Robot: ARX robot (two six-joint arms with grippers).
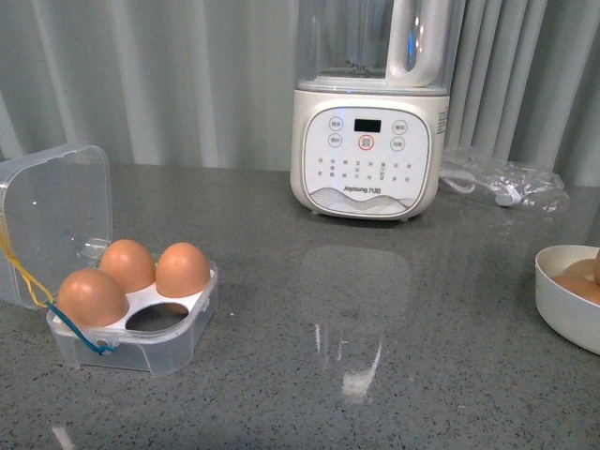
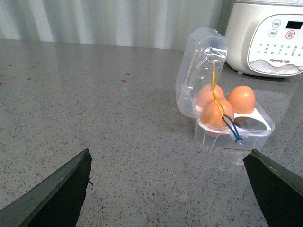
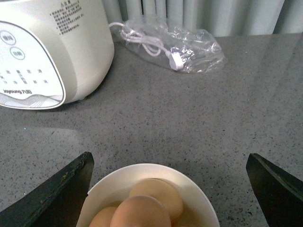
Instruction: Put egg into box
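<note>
The clear box [image 1: 141, 342] stands open at the front left of the counter, lid [image 1: 52, 211] up, with three brown eggs [image 1: 183, 269] in its white tray and one hole empty. It also shows in the left wrist view [image 2: 236, 137], ahead of my open, empty left gripper [image 2: 168, 189]. More brown eggs [image 3: 144, 210] lie in a round white bowl [image 3: 194, 198], ahead of my open right gripper [image 3: 168, 189]. The bowl shows at the right edge of the front view [image 1: 562, 309]. Neither arm shows in the front view.
A white Joyoung blender [image 1: 367, 122] stands at the back centre. A clear plastic bag with a white cord [image 1: 506, 183] lies to its right; it also shows in the right wrist view [image 3: 175, 47]. Curtains hang behind the grey speckled counter [image 1: 375, 375].
</note>
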